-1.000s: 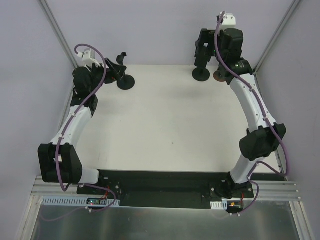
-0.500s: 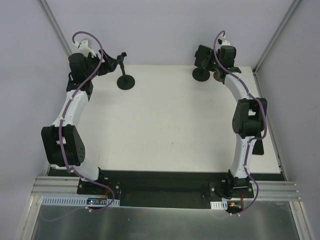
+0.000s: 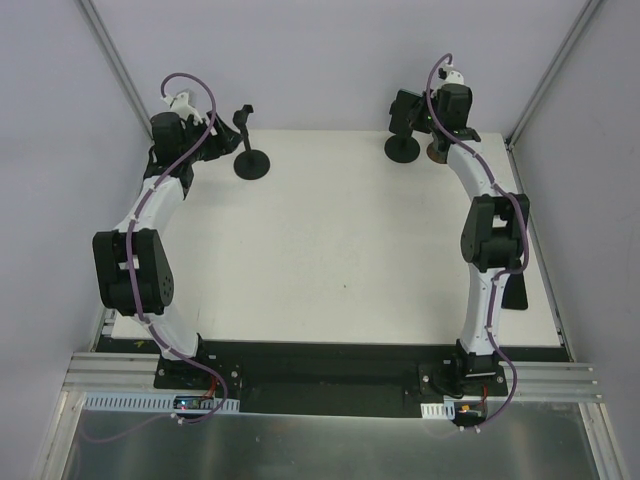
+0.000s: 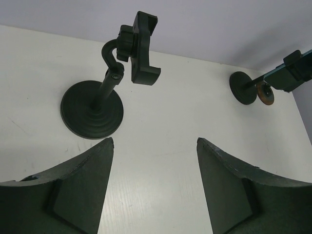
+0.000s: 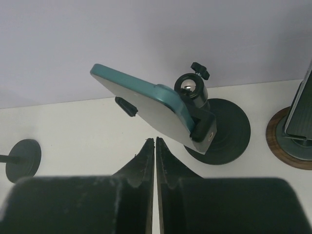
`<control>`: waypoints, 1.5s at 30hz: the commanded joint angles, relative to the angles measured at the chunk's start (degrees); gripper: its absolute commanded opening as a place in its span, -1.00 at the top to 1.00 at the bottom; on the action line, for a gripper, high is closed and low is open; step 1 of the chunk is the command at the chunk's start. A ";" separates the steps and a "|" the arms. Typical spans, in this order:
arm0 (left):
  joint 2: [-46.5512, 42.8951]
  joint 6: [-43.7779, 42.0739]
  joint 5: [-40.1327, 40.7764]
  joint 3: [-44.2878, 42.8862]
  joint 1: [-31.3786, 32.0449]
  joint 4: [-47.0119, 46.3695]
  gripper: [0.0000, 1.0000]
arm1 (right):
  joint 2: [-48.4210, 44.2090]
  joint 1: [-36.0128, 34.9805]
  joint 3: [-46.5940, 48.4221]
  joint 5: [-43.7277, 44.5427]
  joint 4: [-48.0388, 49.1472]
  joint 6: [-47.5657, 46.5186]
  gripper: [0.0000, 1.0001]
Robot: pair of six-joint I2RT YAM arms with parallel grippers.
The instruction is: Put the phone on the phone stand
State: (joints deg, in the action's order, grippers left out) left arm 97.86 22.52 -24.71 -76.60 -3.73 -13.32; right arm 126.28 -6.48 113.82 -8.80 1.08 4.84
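Note:
The teal phone (image 5: pixel 146 103) sits tilted in the clamp of the right phone stand (image 5: pixel 228 132), which stands at the table's far right (image 3: pixel 402 148). My right gripper (image 5: pixel 155 142) is shut with nothing in it, its tips just short of the phone's lower face and apart from it. A second phone stand (image 4: pixel 91 111) at the far left (image 3: pixel 251 163) has an empty cradle (image 4: pixel 142 48). My left gripper (image 4: pixel 155 142) hangs open above bare table just left of that stand. The phone (image 4: pixel 294 73) also shows far off in the left wrist view.
A brown round foot (image 5: pixel 287 142) carrying a flat dark panel stands right beside the right stand. Purple walls close the table at the back and sides. A flat black thing (image 3: pixel 515 295) lies near the table's right edge. The table's white middle (image 3: pixel 330 250) holds nothing.
The right gripper has moved down and shut. The left gripper has moved down beside the empty stand. Both elbows have folded upward.

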 commanded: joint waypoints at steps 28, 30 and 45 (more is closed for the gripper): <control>0.66 -6.61 4.05 -2.94 3.55 1.81 -0.34 | -1.03 -0.11 1.49 12.93 -0.73 -4.05 0.86; 0.66 -6.96 4.76 -3.12 3.46 2.42 -0.33 | -1.21 -0.11 1.06 13.54 -0.56 -3.79 0.84; 5.83 -16.10 13.53 -11.46 7.33 7.07 -0.40 | -11.48 -1.95 -11.51 4.58 9.64 -6.06 -0.35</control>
State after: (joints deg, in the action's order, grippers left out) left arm 101.08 11.35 -15.88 -82.08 2.44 -8.05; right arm 122.93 -6.85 103.66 -1.04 3.73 1.02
